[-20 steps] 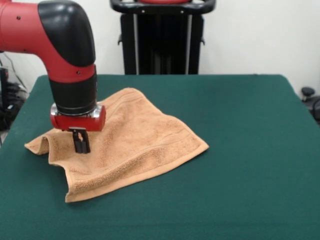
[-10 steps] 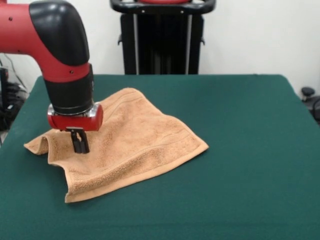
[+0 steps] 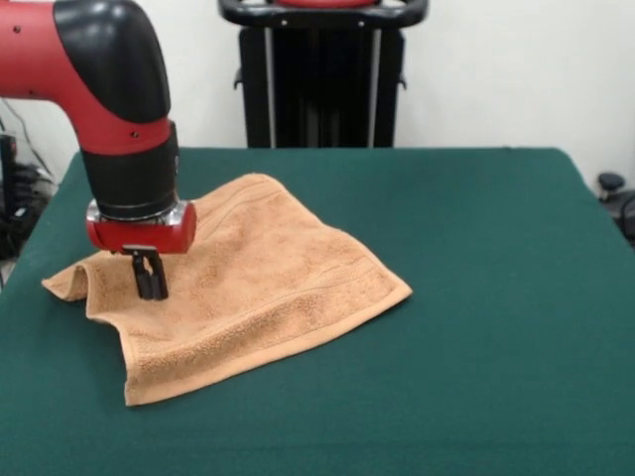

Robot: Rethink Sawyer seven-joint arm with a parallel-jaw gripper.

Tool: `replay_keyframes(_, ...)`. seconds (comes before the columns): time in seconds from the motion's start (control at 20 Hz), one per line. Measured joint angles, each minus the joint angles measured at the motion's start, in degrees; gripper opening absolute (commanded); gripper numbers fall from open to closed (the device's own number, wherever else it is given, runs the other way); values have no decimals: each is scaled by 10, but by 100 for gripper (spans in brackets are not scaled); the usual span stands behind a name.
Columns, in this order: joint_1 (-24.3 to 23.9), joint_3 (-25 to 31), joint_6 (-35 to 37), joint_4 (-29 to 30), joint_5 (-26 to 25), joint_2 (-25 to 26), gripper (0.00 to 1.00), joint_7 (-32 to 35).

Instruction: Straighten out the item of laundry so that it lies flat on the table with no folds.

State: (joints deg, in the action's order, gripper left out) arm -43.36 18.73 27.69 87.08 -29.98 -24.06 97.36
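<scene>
The orange-tan towel [image 3: 268, 278] lies on the left half of the dark green table [image 3: 486, 297]. It is mostly spread out, with a woven band stripe along its near edge. Its left corner [image 3: 71, 281] is humped up in a fold. My gripper [image 3: 151, 293] comes straight down from the red and black arm [image 3: 119, 109]. Its two black fingers stand close together, pinched on the towel's cloth just right of that fold. The white loop does not show.
The black pedestal [image 3: 322, 79] stands behind the table's far edge. The towel's left corner lies close to the table's left edge [image 3: 25, 258]. Some dark equipment [image 3: 615, 198] shows past the table's right edge.
My gripper has moved a little to the left and drawn the towel with it. The towel's left, near and right corners have all shifted slightly left.
</scene>
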Motion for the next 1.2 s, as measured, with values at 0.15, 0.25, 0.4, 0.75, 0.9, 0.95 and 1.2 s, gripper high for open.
replay_keyframes(0.15, -11, -8, -16, 13, -9, -6, 0, 0)
replay_keyframes(0.25, -20, -14, -29, 25, -16, -12, 0, 0)
replay_keyframes(0.4, -28, -24, -42, 39, -24, -19, 0, 0)
replay_keyframes(0.75, -32, -45, -74, 58, -34, -25, 0, 0)
replay_keyframes(0.9, -31, -47, -85, 60, -35, -24, 0, 0)
replay_keyframes(0.95, -30, -48, -87, 60, -35, -24, 0, 0)
replay_keyframes(1.2, -20, -59, -97, 59, -35, -23, 0, 0)
